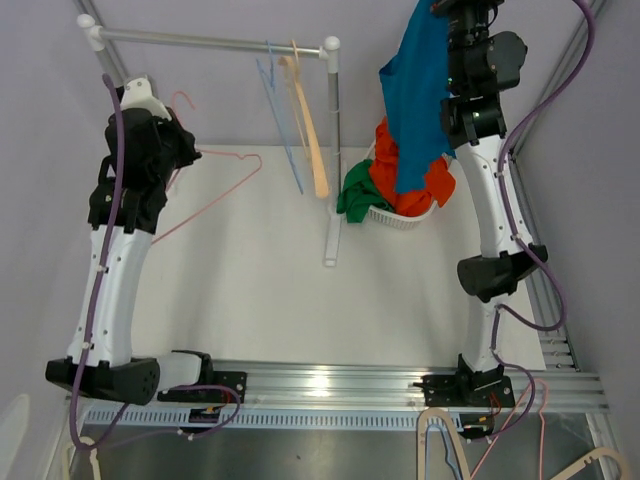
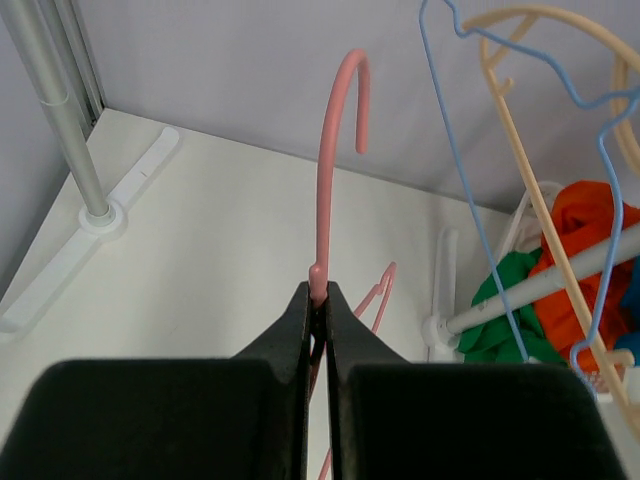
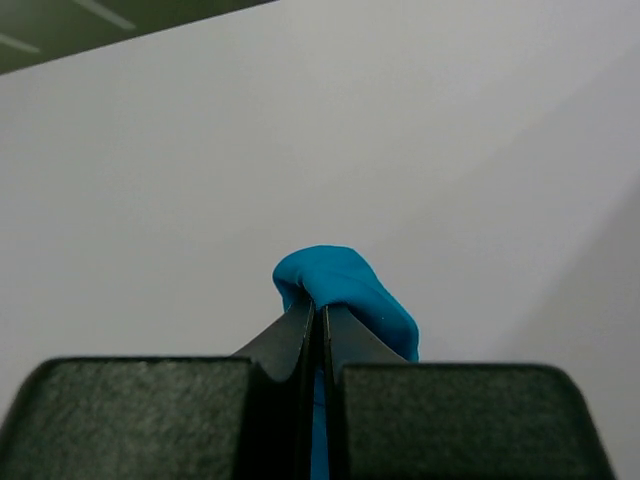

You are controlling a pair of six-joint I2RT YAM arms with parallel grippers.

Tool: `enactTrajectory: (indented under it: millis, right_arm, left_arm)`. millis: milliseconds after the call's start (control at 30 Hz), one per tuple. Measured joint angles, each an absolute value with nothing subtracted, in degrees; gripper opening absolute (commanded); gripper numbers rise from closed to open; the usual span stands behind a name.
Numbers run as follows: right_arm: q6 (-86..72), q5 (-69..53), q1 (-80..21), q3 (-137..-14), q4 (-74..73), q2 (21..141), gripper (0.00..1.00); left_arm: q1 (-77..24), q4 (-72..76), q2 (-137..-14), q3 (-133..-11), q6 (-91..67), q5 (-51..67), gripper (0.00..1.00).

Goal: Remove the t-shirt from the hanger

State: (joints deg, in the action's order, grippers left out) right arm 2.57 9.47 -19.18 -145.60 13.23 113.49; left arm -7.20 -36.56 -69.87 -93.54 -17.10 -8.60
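My left gripper is shut on the neck of a bare pink wire hanger, held at the left of the table; it also shows in the top view, beside the left gripper. My right gripper is shut on a fold of the blue t-shirt. In the top view the blue t-shirt hangs free from the right gripper, raised high at the back right, above the white basket. The shirt is off the hanger.
A white rack with a grey rail stands at the back; a blue hanger and a cream hanger hang on it. The basket holds orange and green clothes. The rack's foot lies mid-table.
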Motion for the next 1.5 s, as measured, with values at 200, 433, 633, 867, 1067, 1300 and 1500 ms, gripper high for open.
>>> enactTrajectory:
  millis: [200, 433, 633, 867, 1067, 1300, 1500]
  right_arm:
    - [-0.73, 9.76, -16.23, -143.5, 17.76, 117.23, 0.0]
    - [-6.79, 13.91, -15.35, -115.39, 7.03, 110.19, 0.0]
    - [-16.47, 10.74, -13.98, -116.6, -19.38, 118.69, 0.0]
    - [-21.43, 7.09, -13.5, -112.05, -29.74, 129.93, 0.0]
    - [-21.87, 8.71, -13.56, -106.13, -25.85, 127.24, 0.0]
    - [-22.87, 8.69, -13.45, -99.61, -21.61, 122.98, 0.17]
    - [-22.52, 10.26, -13.37, -100.22, -28.95, 120.29, 0.43]
  left_arm:
    - [-5.34, -33.91, -80.12, -101.27, -18.11, -8.29, 0.01]
    - [-4.08, -30.74, -85.32, -103.79, -17.96, -8.29, 0.01]
    - [-3.4, -28.86, -87.46, -108.86, -17.93, -8.6, 0.01]
    - [-3.4, -25.32, -85.38, -107.11, -16.82, -10.33, 0.01]
    - [-3.4, -21.74, -84.51, -106.91, -14.37, -11.4, 0.01]
    - [-3.4, -17.43, -84.64, -106.67, -13.43, -10.92, 0.01]
    - [-3.38, -14.79, -85.91, -106.67, -14.13, -7.27, 0.01]
